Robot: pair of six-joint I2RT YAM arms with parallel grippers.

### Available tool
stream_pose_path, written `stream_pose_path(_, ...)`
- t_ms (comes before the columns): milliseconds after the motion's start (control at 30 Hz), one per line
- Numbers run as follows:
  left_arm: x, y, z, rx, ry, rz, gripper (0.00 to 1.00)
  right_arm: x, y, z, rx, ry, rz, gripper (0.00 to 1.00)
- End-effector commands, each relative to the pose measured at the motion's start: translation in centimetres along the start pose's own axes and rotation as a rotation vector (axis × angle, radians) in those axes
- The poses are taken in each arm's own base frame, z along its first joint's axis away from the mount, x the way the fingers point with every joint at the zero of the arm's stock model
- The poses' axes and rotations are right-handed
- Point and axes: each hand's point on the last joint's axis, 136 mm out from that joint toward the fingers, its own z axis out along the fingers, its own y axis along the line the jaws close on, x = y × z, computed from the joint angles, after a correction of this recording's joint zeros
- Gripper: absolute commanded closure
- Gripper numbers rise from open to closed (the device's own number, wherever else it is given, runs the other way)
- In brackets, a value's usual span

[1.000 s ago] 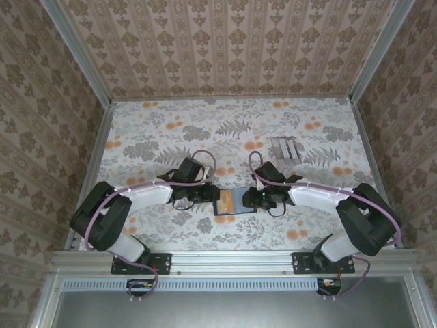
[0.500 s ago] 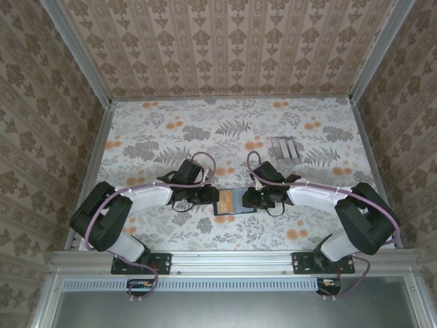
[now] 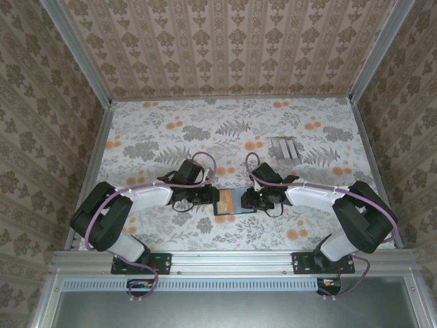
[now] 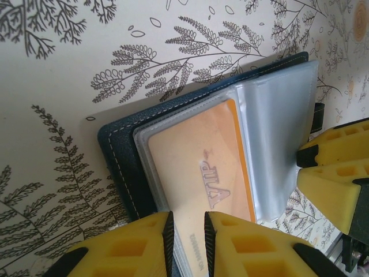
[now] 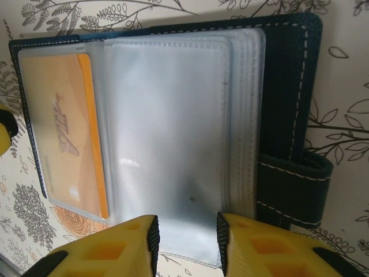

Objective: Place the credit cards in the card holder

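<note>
Near the front middle of the flowered table (image 3: 171,116), the card holder (image 5: 282,86) lay spread open between the two arms, with an orange card (image 4: 196,156) tucked in its left-hand pocket and bare clear sleeves (image 5: 167,115) beside it. The left gripper (image 4: 187,222) had its fingers set almost together over the orange card's near end, though whether they truly pinched it I could not tell. The right gripper (image 5: 187,225) had its fingers parted astride the edge of the clear sleeves, clamping nothing.
</note>
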Motion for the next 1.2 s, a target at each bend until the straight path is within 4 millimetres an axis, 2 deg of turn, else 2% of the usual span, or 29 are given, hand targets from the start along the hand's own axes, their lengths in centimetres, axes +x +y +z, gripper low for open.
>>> stream_pose_path(0, 0.4, 0.2, 0.3, -0.007, 0.014, -0.013, 0.75, -0.3, -0.4, -0.7, 0.048, -0.022, 0.008, 0.64)
stream_pose_path(200, 0.4, 0.2, 0.5, -0.007, 0.016, -0.011, 0.75, 0.0, -1.1, -0.3, 0.087, -0.01, 0.026, 0.63)
stream_pose_path(400, 0.5, 0.1, 0.9, -0.003, 0.027, -0.008, 0.76, 0.5, -1.0, 1.0, 0.102, 0.021, 0.02, 0.63)
stream_pose_path(633, 0.8, 0.1, 1.1, -0.002, 0.034, -0.009, 0.76, 0.4, 0.1, 1.1, 0.077, 0.018, -0.003, 0.74)
stream_pose_path(833, 0.7, -0.1, 1.1, 0.001, 0.033, -0.003, 0.76, -0.1, 0.7, 0.4, 0.063, -0.002, -0.027, 0.79)
stream_pose_path(1167, 0.8, -0.1, 1.2, 0.006, 0.032, -0.004, 0.76, -0.2, 3.4, 0.4, -0.095, -0.009, -0.026, 0.75)
